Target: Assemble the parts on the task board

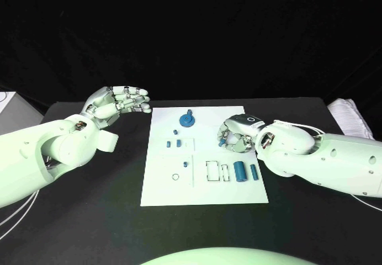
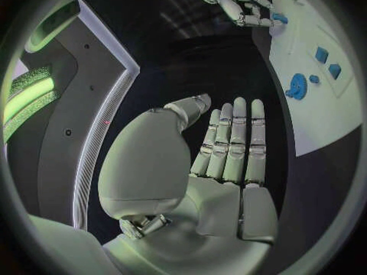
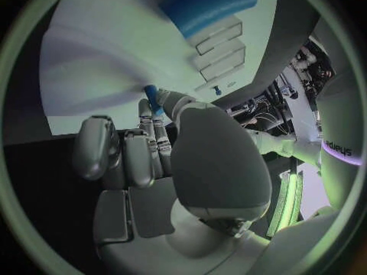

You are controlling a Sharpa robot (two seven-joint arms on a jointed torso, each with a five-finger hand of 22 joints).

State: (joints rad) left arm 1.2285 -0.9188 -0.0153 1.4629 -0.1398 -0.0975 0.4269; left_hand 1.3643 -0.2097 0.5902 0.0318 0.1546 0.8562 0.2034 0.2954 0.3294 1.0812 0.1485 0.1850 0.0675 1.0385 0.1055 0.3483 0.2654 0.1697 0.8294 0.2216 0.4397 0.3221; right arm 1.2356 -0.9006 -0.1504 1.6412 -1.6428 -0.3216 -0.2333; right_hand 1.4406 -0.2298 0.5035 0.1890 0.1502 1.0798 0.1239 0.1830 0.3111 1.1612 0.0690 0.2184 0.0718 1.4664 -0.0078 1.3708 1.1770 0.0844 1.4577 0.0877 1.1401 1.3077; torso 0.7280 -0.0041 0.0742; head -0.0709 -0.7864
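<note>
The white task board (image 1: 207,190) lies in the middle of the black table. On it sit a blue gear-shaped part (image 1: 187,120), a few small blue parts (image 1: 175,143) and two blue cylinders (image 1: 247,171) beside empty rectangular slots (image 1: 213,170). My right hand (image 1: 237,132) hangs over the board's right side with its fingers curled down. In the right wrist view it pinches a small blue peg (image 3: 151,95) between thumb and fingertips, close over the board, with a cylinder (image 3: 207,6) beyond. My left hand (image 1: 119,102) is raised off the board's far left corner; its fingers (image 2: 233,140) lie straight and hold nothing.
A white stack (image 1: 350,118) lies at the table's right edge and a white box (image 1: 12,110) at its left edge. A small circle is marked on the board's near left part. Bare black table (image 1: 95,221) surrounds the board.
</note>
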